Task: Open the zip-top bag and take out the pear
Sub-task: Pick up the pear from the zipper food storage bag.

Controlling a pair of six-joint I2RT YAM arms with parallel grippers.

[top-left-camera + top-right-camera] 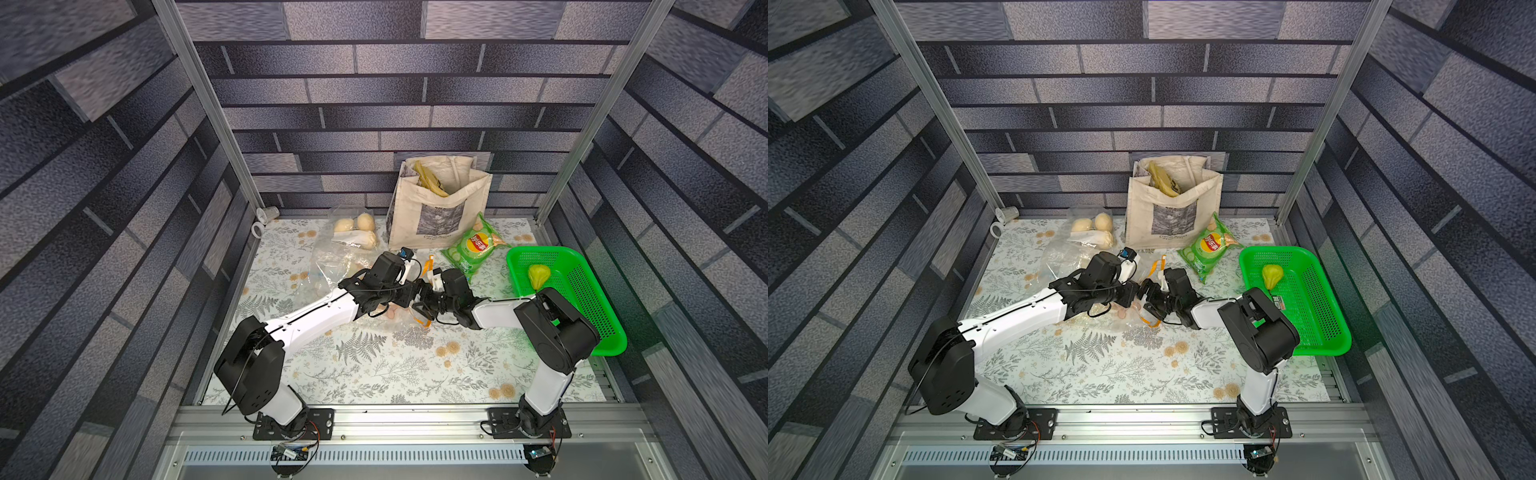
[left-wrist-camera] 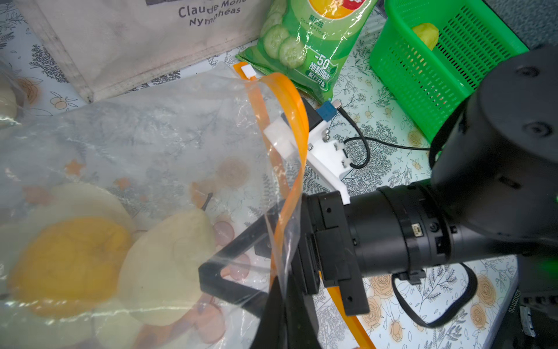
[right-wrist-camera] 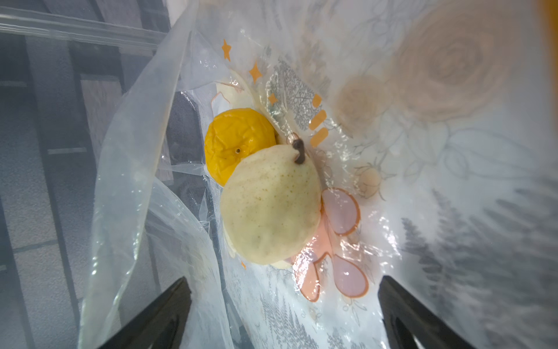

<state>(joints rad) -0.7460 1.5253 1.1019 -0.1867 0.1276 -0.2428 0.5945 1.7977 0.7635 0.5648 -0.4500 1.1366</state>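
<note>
Two fruits lie in the zip-top bag (image 2: 145, 136): the pear (image 3: 271, 208) touching an orange fruit (image 3: 235, 142), both deep inside. The bag lies on the worktop (image 1: 374, 374) with its mouth open. In the mouth, the right hand (image 3: 283, 282) has its jaws spread wide, empty, short of the pear. At the rim, the left hand (image 2: 283, 317) is clenched on the bag by the orange zip strip (image 2: 290, 121). Nearby sit a chips packet (image 1: 473, 245) and a green basket (image 1: 540, 251) holding a yellow-green fruit (image 1: 539, 276). A tote bag (image 1: 436, 208) stands at the back wall.
</note>
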